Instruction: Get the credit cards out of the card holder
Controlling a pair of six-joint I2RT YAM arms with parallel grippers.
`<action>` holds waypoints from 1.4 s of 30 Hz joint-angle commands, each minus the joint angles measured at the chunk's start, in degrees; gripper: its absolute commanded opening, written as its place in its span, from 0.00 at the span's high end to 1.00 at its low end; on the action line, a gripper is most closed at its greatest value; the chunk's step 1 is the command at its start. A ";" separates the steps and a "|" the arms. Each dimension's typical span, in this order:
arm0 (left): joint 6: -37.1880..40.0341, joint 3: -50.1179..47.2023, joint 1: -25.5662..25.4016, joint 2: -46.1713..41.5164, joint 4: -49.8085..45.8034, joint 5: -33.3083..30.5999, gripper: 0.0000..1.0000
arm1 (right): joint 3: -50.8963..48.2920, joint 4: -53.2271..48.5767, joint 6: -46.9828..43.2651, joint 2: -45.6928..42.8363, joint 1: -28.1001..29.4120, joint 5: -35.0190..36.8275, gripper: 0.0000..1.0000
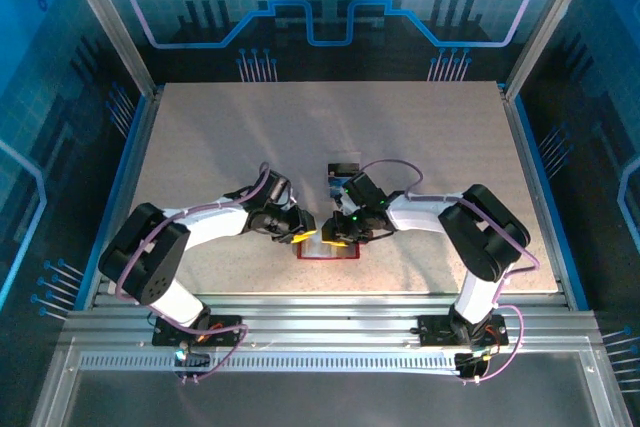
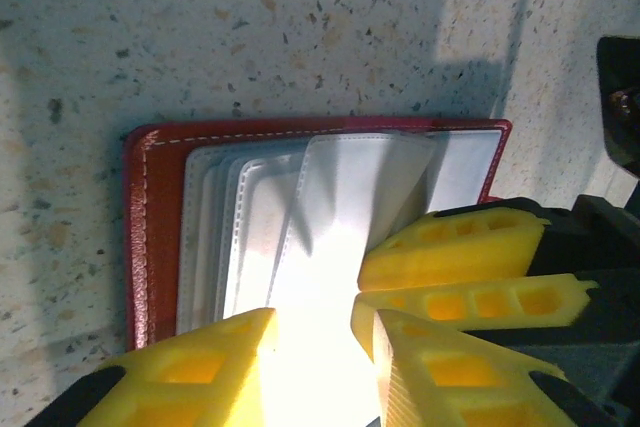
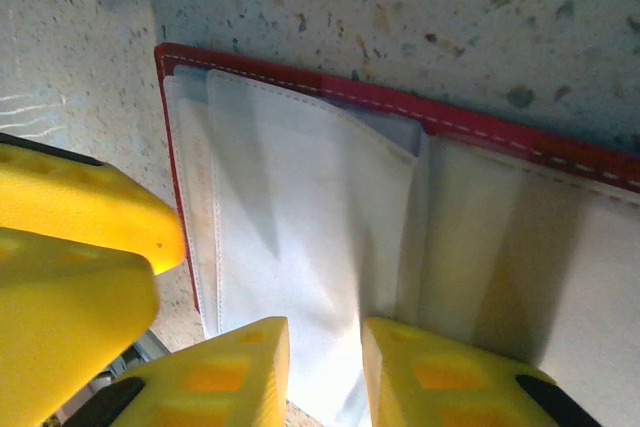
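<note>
The red card holder (image 2: pixel 150 227) lies open on the table, its clear pockets (image 2: pixel 260 217) fanned out. My left gripper (image 2: pixel 320 362) is over its left part, jaws a little apart with one raised pocket leaf (image 2: pixel 340 197) running between them. The right gripper (image 3: pixel 325 372) faces it from the other side, its jaws also a little apart around a pocket leaf (image 3: pixel 300 217). The holder's red rim (image 3: pixel 480 127) runs behind that leaf. From above, both grippers (image 1: pixel 303 234) (image 1: pixel 337 237) meet over the holder (image 1: pixel 328 253). Small credit cards (image 1: pixel 343 173), one dark and one blue, lie just beyond the right gripper.
The right gripper's yellow fingers (image 2: pixel 460 247) crowd close beside my left fingers. The speckled tabletop (image 1: pixel 330 127) stretches out behind the holder. Metal frame rails (image 1: pixel 320 307) run along the near edge by the arm bases.
</note>
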 commanded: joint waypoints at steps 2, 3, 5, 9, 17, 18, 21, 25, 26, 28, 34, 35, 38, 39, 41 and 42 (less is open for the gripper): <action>-0.60 1.88 -0.59 1.56 -0.60 1.29 0.65 | -2.65 0.92 1.60 -0.23 -0.99 -0.87 0.74; -0.52 1.98 -0.64 1.61 -1.06 0.90 0.64 | -2.90 1.06 1.61 -0.32 -1.02 -1.00 0.73; -0.49 2.07 -0.67 1.70 -1.12 0.63 0.63 | -3.20 1.24 1.61 -0.40 -1.25 -1.25 0.73; -0.49 2.38 -0.88 2.52 -0.96 0.98 0.62 | -3.64 2.07 1.73 -0.32 -1.59 -1.72 0.73; -0.43 3.17 -1.41 3.69 -2.07 0.53 0.58 | -4.15 3.30 2.20 -0.05 -1.92 -2.54 0.74; -0.47 3.25 -1.48 3.72 -2.12 0.58 0.58 | -4.15 3.35 2.14 -0.11 -1.97 -2.53 0.74; -0.59 3.46 -1.55 3.81 -1.86 0.96 0.57 | -4.40 3.53 2.24 -0.01 -2.05 -2.59 0.74; -1.05 3.16 -1.62 3.57 -0.53 1.98 0.57 | -4.70 4.12 2.49 -0.13 -2.14 -2.81 0.74; -1.25 2.97 -1.66 3.47 -0.08 2.26 0.57 | -4.73 4.15 2.60 -0.23 -2.13 -2.81 0.74; -1.69 2.61 -1.66 3.20 1.07 2.93 0.57 | -4.87 4.37 2.70 -0.39 -2.20 -2.85 0.74; -1.44 2.70 -1.61 2.19 -0.17 1.87 0.57 | -4.96 4.35 2.69 -0.68 -2.31 -2.67 0.74; -1.12 2.85 -1.66 1.69 -1.42 0.94 0.57 | -5.04 4.32 2.75 -0.63 -2.37 -2.61 0.74; -0.16 3.12 -1.66 -0.12 -3.47 -1.00 0.56 | -5.39 4.40 2.90 -0.58 -2.49 -2.40 0.75; 0.17 3.28 -1.61 -0.54 -4.19 -1.36 0.56 | -5.44 4.52 3.01 -0.58 -2.49 -2.31 0.75; 0.71 3.71 -1.60 -0.68 -5.35 -1.68 0.56 | -5.64 4.54 3.02 -0.42 -2.53 -2.36 0.76; 0.83 3.81 -1.64 -0.53 -5.43 -1.66 0.56 | -5.73 4.66 2.99 -0.34 -2.57 -2.38 0.77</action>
